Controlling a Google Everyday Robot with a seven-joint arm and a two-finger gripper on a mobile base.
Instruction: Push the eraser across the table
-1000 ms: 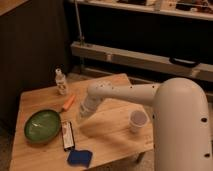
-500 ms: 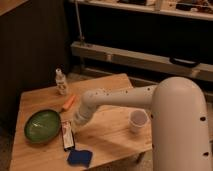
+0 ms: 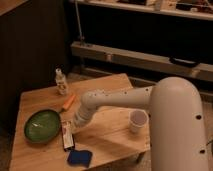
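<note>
Gripper | lower left of frame, low, beside eraser | grip state: can't tell | table | adv: push thru bar's mid-length, stay low, avoid spin, clear of bowl.

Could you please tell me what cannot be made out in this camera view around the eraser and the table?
- Pincer, low over the table beside the eraser, camera view: whether it touches the eraser is unclear; its own body hides the contact.
- Bottle, camera view: label too small to read.
- The table's front-left corner, camera view: cut off by the bottom edge.
</note>
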